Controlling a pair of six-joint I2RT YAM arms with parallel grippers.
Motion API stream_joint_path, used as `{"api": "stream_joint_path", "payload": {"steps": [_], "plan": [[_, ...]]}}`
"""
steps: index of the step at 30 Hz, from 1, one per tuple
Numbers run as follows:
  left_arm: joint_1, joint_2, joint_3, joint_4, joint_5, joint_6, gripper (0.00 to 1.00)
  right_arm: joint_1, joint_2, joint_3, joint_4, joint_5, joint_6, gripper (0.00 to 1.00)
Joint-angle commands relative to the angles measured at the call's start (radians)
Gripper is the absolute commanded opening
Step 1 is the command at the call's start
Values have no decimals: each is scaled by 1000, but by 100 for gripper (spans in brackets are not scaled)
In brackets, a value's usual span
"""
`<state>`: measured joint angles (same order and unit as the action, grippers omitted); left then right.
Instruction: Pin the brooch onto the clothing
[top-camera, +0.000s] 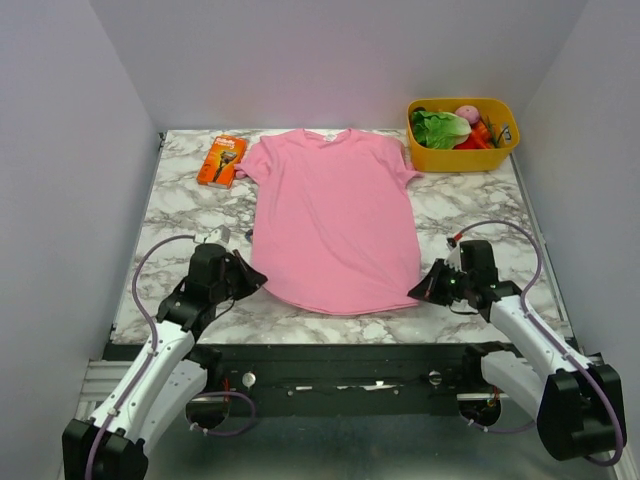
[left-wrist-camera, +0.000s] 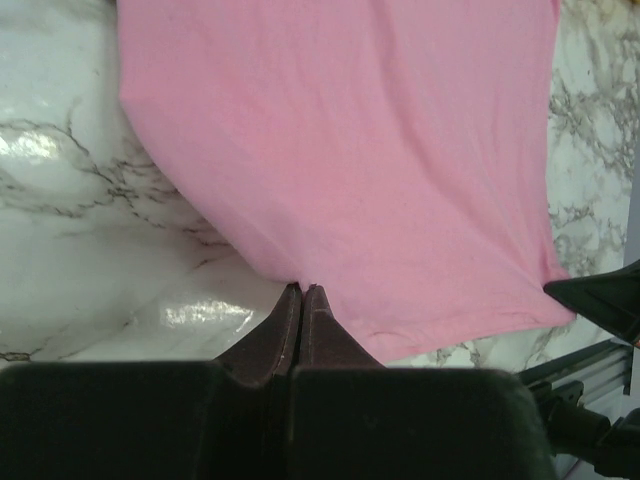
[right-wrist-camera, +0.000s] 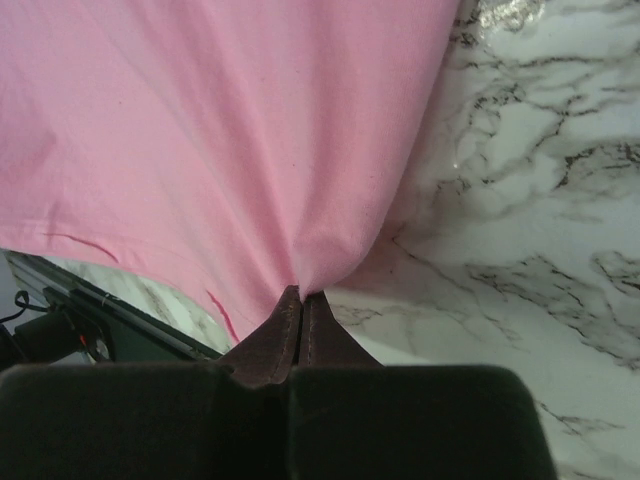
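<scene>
Marble table (top-camera: 470, 215); shirt (top-camera: 335, 220) spread, hem lifted. Left gripper (left-wrist-camera: 300, 290), right gripper (right-wrist-camera: 300, 293) both clamped on hem corners. Advise even pull, fabric taut. Brooch on table by shirt's left edge.

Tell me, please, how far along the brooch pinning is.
Done: the pink T-shirt lies spread on the table with its hem lifted. In hand: the left tool and right tool are each shut on its lower corners. Left: the brooch still lies on the table, so pinning has not begun.
</scene>
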<state>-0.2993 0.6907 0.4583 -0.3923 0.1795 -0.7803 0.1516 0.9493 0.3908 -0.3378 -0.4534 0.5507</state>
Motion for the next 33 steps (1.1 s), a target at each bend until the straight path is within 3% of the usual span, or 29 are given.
{"api": "stream_joint_path", "payload": {"steps": [1, 15, 28, 29, 30, 31, 33], "plan": [[-87, -69, -26, -108, -115, -118, 0, 3, -27, 10, -147, 36, 25, 1], [-228, -123, -6, -339, -275, -318, 0, 6, -95, 16, -320, 67, 81, 3], [-277, -146, -27, -427, -259, -359, 1, 9, -124, 46, -429, 127, 89, 15], [-285, -151, -29, -428, -256, -356, 8, 8, -127, 49, -429, 122, 87, 19], [-293, -151, -26, -428, -255, -353, 27, 8, -127, 54, -432, 119, 84, 25], [-299, -151, -21, -442, -265, -355, 55, 9, -126, 57, -434, 101, 84, 43], [-313, -158, 8, -471, -296, -347, 77, 9, -126, 68, -432, 82, 80, 62]]}}
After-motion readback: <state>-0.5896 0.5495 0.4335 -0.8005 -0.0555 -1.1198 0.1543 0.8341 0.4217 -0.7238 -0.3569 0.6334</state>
